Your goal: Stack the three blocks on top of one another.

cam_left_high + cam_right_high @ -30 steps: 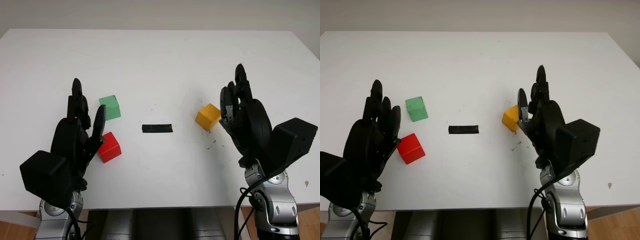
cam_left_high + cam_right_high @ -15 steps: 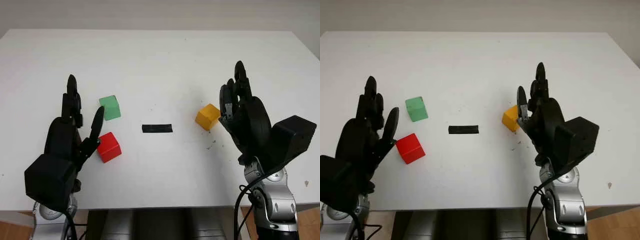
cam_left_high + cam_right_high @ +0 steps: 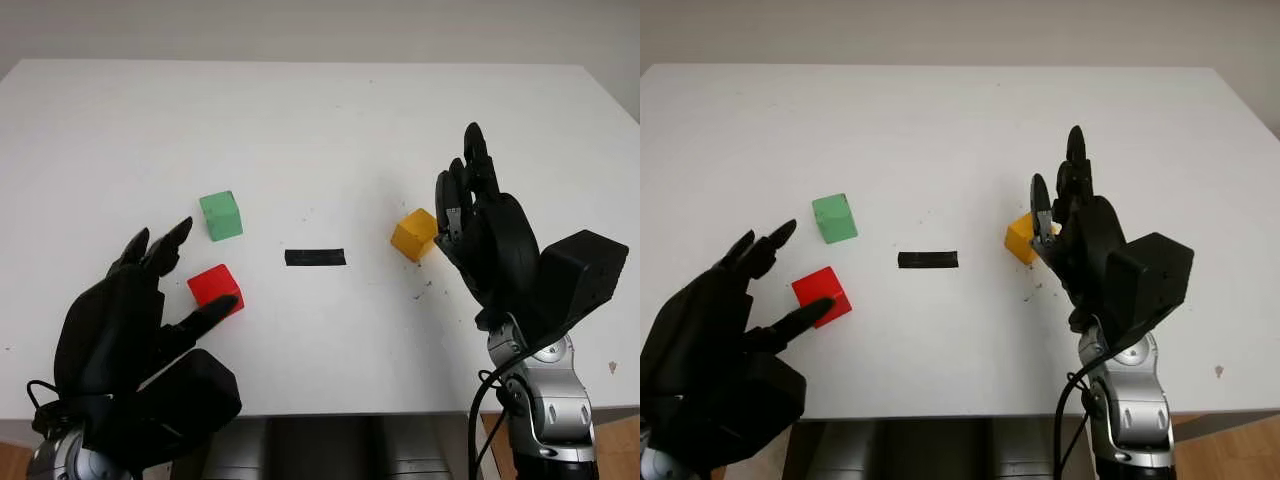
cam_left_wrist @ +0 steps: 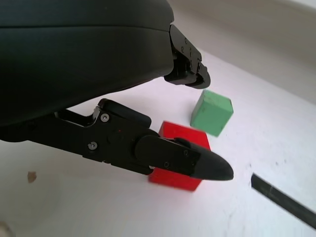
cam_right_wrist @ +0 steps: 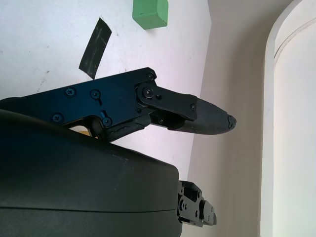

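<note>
Three blocks are seen lying apart on the white table point(image 3: 320, 130), none stacked on another. The red block point(image 3: 215, 289) is placed toward the table's left side, nearer its front edge than the other two, and the green block point(image 3: 220, 215) is set just behind it, a little farther from the front edge, with a gap between them. The yellow block point(image 3: 415, 233) is found right of the table's middle, well apart from the red and green ones. Between the green and yellow blocks, near the middle of the table, a short strip of black tape point(image 3: 315, 257) is stuck flat on the surface. The left hand point(image 3: 135, 320) is held open over the front left part of the table, with nothing grasped; one finger is pointed toward the red block and, in the left wrist view, its tip is seen in front of the block's face, though whether they touch cannot be told. The right hand point(image 3: 480, 225) is held upright and open just to the right of the yellow block, its palm turned toward the block and nothing gripped; contact with the block cannot be made out. A few small dark specks point(image 3: 425, 290) are scattered on the table in front of the yellow block.
</note>
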Motion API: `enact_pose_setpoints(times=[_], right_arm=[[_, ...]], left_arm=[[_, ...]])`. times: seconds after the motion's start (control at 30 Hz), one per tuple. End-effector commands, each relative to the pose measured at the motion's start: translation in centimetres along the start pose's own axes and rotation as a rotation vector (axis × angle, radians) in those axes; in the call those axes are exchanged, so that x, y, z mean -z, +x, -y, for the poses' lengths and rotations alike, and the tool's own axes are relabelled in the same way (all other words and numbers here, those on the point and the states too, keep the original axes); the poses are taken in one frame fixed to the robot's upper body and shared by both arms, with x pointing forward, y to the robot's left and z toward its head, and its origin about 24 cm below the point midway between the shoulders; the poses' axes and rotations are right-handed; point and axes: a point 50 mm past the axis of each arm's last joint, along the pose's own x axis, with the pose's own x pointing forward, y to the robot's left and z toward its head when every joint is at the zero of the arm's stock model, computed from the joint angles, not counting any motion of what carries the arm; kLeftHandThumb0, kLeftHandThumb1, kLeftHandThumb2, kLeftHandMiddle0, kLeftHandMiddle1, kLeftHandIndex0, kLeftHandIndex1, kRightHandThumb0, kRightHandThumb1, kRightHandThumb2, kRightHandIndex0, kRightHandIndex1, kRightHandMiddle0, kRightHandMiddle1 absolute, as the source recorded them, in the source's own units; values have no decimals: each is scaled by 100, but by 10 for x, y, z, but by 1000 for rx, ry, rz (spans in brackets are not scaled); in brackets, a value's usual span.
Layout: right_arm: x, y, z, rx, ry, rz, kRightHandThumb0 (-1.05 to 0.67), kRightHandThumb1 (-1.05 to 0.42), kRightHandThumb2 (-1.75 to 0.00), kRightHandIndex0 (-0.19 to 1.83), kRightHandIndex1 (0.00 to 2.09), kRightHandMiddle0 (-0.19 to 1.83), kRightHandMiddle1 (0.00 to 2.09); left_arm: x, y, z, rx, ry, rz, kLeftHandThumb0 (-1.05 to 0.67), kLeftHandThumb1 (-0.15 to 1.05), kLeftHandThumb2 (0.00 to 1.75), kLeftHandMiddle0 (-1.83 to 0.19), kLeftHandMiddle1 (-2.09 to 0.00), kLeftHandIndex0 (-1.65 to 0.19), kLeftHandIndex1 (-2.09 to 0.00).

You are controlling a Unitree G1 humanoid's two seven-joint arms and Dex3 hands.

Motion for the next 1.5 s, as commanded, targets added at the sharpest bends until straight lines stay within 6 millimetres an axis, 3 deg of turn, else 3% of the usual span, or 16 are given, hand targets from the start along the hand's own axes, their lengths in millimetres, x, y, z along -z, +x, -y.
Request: enact_pose_setpoints(times=[0.0,0.5,1.13,1.17,1.23,1.27,1.47], right_arm=[[-7,1,0,-6,-13,24,-60,-105,-66,-19,0,-19,0],[-7,1,1,-7,-15,28,-63,-105,-65,-19,0,-19,0],[-7,1,2,1,-15,30,-61,-105,-65,-19,0,-19,1],[-7,1,2,8,-6,31,-61,-105,-65,-19,0,-19,1],[-7,1,2,15,4,33,-60,-105,-63,-19,0,-19,3],[-7,1,2,17,7,34,-61,-105,-62,-19,0,-19,3],[-7,1,2,9,-2,28,-61,-105,-63,-19,0,-19,1]], left_arm=[[-4,-3,-3,-2,7,7,-73,100,5,-3,-3,-27,-7],[-4,11,15,-36,168,-53,-69,97,5,7,-4,-19,-4],[-2,21,22,-48,196,-72,-67,101,6,-3,-7,-46,-21],[-2,21,22,-48,202,-71,-67,101,6,-4,-6,-46,-30],[-2,21,22,-44,223,-70,-66,100,5,-7,-6,-26,-80],[-2,20,22,-41,231,-70,-66,101,6,-8,-6,-22,-93],[-3,19,22,-34,247,-67,-52,102,6,-15,-6,-19,-121]])
